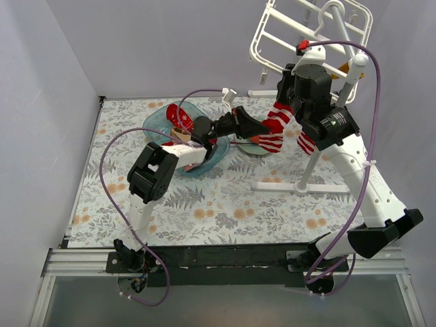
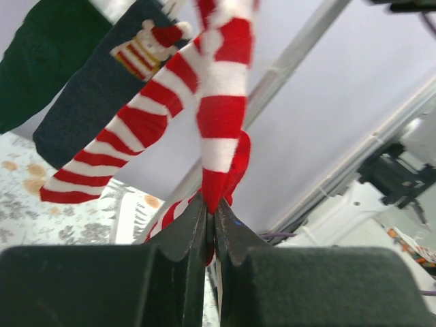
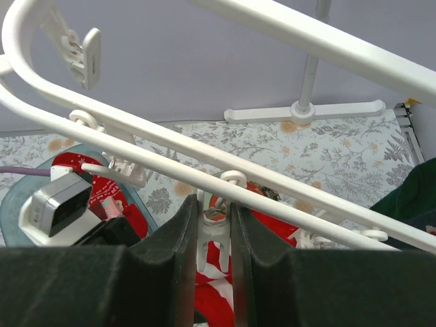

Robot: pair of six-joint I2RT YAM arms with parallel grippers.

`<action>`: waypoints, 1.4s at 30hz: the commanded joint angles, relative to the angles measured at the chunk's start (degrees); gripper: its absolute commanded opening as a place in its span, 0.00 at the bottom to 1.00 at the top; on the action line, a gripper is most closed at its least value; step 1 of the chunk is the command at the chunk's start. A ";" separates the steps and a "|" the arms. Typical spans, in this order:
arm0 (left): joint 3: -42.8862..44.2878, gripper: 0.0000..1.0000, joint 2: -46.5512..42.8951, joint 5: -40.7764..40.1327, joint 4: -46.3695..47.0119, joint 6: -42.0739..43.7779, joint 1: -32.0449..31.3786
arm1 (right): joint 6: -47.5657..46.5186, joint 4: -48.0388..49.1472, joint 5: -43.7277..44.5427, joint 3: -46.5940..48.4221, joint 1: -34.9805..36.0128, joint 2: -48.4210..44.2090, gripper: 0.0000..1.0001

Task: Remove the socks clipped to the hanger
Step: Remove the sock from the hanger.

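Note:
The white hanger [image 1: 286, 34] hangs tilted from a stand at the back right. A red-and-white striped sock [image 1: 274, 131] hangs from one of its clips. My left gripper [image 1: 261, 127] is shut on that sock's red heel [image 2: 219, 184]. In the left wrist view a second striped sock [image 2: 122, 143], a navy sock [image 2: 88, 102] and a dark green sock [image 2: 37, 61] hang beside it. My right gripper [image 3: 213, 208] is shut on the white clip [image 3: 213, 235] under a hanger bar [image 3: 204, 160], squeezing it from both sides. The striped sock [image 3: 221, 303] shows just below the clip.
A blue translucent tub [image 1: 158, 129] at the left middle holds a red sock [image 1: 181, 117]. The stand's white base [image 1: 300, 185] lies on the floral table at the right. A red-orange object [image 3: 269, 194] on a green plate sits under the hanger. Grey walls close the back and left.

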 commanded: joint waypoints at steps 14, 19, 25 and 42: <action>10.00 0.00 -4.89 11.01 13.48 -32.82 3.90 | -1.02 11.39 -9.34 -5.53 0.46 -7.29 0.39; 12.29 0.00 -5.06 9.61 12.25 -38.10 5.22 | -0.67 13.85 -11.98 -7.12 0.46 -9.32 0.59; 14.66 0.00 -3.22 6.62 15.84 -49.07 6.98 | -0.05 16.84 -16.81 -9.67 0.46 -12.91 0.75; 15.63 0.00 -4.89 4.15 16.91 -58.41 10.93 | 16.55 30.97 -17.26 -34.79 0.38 -27.59 0.75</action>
